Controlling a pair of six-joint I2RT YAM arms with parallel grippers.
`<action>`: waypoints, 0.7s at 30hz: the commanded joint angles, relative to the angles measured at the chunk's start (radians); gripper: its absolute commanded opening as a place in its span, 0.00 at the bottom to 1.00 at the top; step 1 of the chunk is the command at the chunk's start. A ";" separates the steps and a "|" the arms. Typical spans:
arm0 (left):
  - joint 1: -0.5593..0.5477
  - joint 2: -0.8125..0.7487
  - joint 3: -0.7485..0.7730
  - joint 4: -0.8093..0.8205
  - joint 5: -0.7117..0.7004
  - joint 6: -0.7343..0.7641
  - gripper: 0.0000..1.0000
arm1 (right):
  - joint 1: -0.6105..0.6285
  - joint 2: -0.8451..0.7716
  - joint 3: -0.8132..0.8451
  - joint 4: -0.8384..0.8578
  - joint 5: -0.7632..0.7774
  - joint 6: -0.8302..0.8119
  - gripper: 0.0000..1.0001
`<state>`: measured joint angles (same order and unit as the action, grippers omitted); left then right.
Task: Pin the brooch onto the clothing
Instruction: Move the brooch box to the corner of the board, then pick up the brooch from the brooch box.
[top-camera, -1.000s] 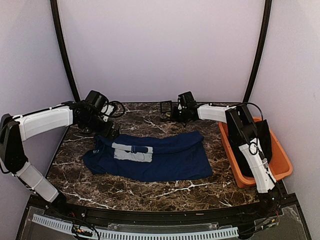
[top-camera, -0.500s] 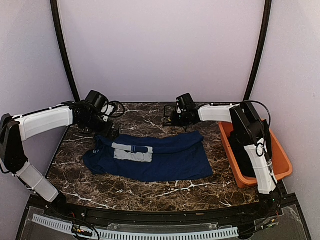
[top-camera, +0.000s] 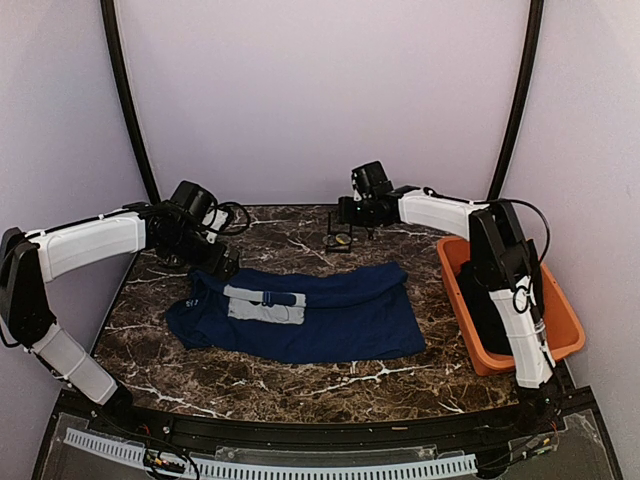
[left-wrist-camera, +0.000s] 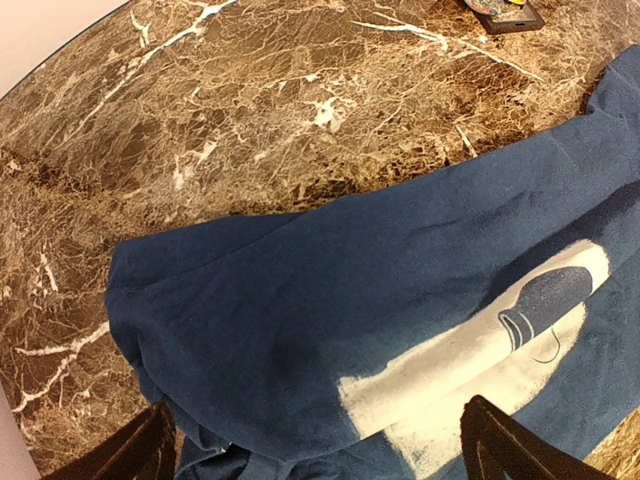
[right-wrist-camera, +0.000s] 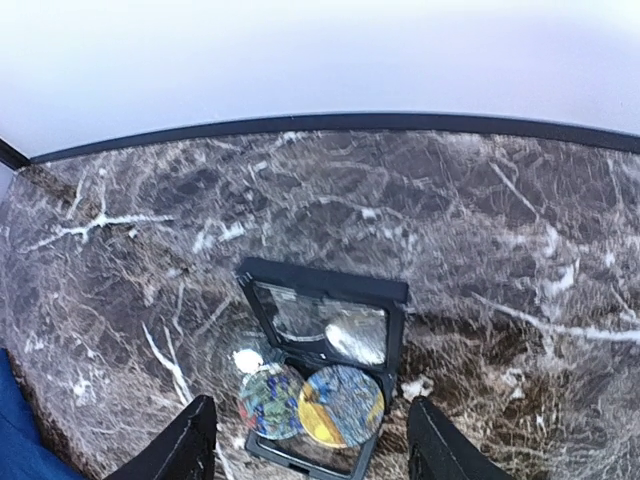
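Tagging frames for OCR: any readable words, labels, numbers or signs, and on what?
No legible text anywhere.
T-shirt print: pale graphic with a dark bottle-like shape, no letters.
Round badges in the open black case: colourful patterns, too blurred to read.

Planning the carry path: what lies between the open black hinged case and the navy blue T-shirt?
Only bare brown marble tabletop, seen in the top external and left wrist views, separates the open black hinged case from the navy blue T-shirt.
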<state>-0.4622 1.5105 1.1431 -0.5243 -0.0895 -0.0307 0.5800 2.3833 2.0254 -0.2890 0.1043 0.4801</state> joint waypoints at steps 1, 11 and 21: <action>0.000 -0.036 -0.006 -0.011 0.006 -0.005 0.99 | 0.004 0.067 0.060 -0.047 0.023 -0.028 0.64; 0.000 -0.038 -0.007 -0.011 0.008 -0.005 0.99 | -0.004 0.142 0.092 -0.075 -0.007 -0.012 0.63; 0.000 -0.031 -0.006 -0.011 0.011 -0.004 0.99 | -0.005 0.139 0.074 -0.025 -0.028 -0.001 0.63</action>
<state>-0.4622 1.5066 1.1431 -0.5243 -0.0883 -0.0307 0.5789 2.5256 2.1010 -0.3462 0.0879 0.4713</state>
